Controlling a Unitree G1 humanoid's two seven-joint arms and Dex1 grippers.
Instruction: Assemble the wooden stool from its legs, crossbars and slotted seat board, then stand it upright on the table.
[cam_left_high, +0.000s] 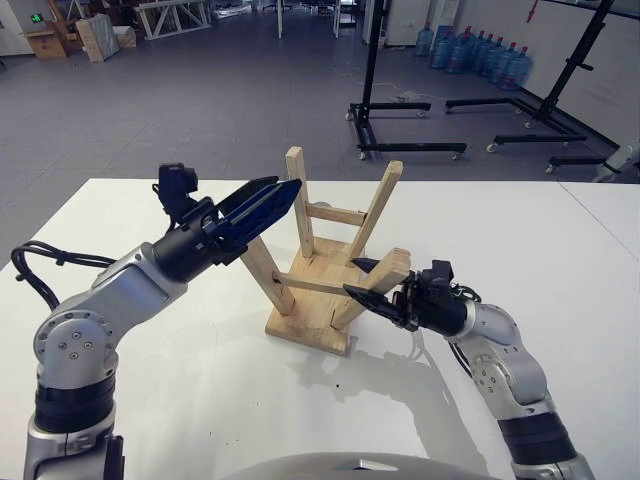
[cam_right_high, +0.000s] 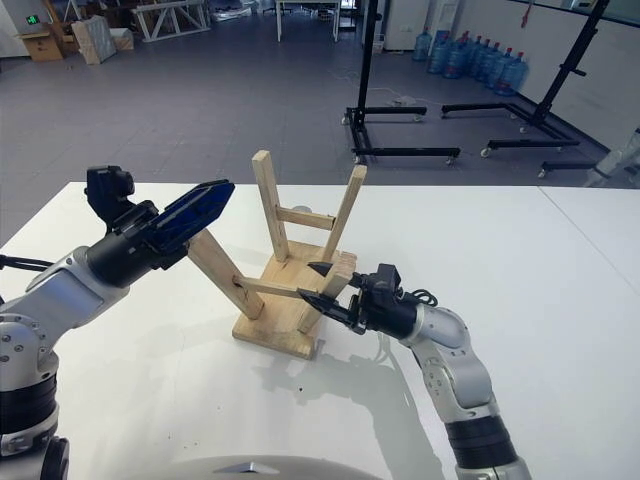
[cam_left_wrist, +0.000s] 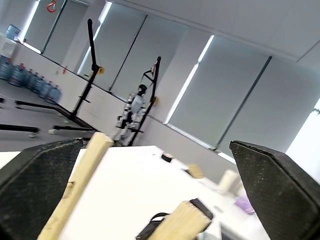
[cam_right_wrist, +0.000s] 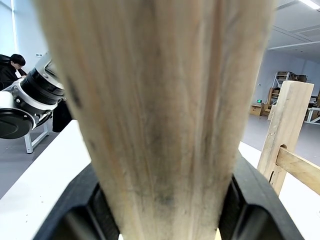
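Wooden stool (cam_left_high: 318, 300) upturned on white tabletop (cam_left_high: 560, 250); right hand (cam_left_high: 352, 277) clamped around near leg (cam_left_high: 388, 272), left hand (cam_left_high: 285, 190) spread wide open at tip of another leg (cam_left_high: 268, 275).

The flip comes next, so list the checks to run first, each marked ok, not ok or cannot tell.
1. Right hand shut on the near right leg of the pale wooden stool: ok.
2. Left hand gripping the near left leg: not ok, fingers open about its top.
3. Four legs standing in the flat wooden seat board: ok.
4. Joints tight: cannot tell.
5. Stool upright: not ok, seat board down on the white table.
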